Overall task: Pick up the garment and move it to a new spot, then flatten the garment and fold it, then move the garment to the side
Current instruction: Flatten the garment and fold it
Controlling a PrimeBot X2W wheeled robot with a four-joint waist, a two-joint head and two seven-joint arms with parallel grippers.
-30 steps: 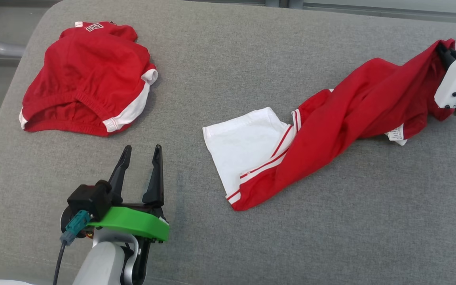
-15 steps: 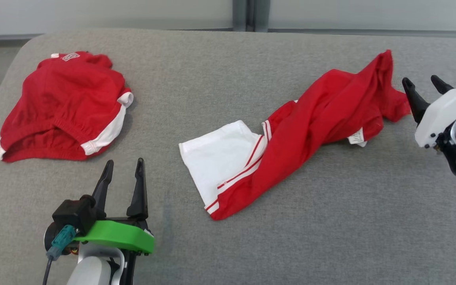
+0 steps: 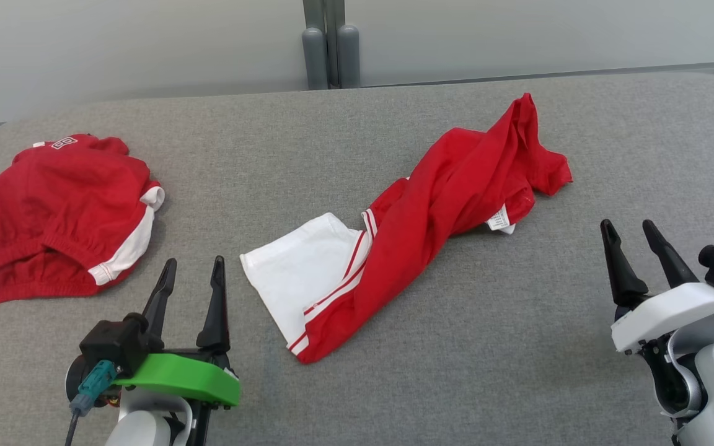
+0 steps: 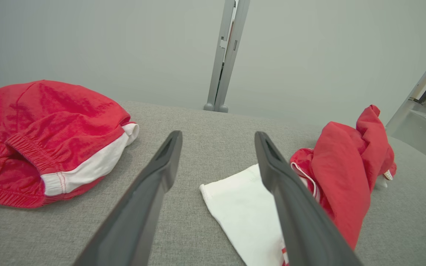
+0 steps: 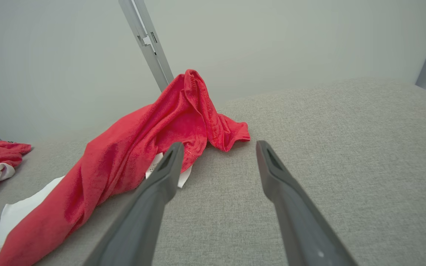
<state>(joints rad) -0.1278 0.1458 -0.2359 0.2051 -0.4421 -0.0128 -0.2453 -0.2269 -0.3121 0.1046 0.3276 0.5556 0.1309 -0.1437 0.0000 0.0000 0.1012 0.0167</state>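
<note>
Freed from my right gripper (image 3: 626,226), now drawn back toward four o'clock of it, the garment (image 3: 444,192) lies twisted at centre. Both that gripper and my left gripper (image 3: 194,261) stand open and empty, ready for flattening.

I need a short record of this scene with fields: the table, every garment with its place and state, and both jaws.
table: grey fabric top
garment: red and white, mid-table, twisted, not folded
second garment: red with white trim, far left, bunched
left jaws: open, empty, near edge, between the two garments
right jaws: open, empty, right of the garment, apart from it
</note>
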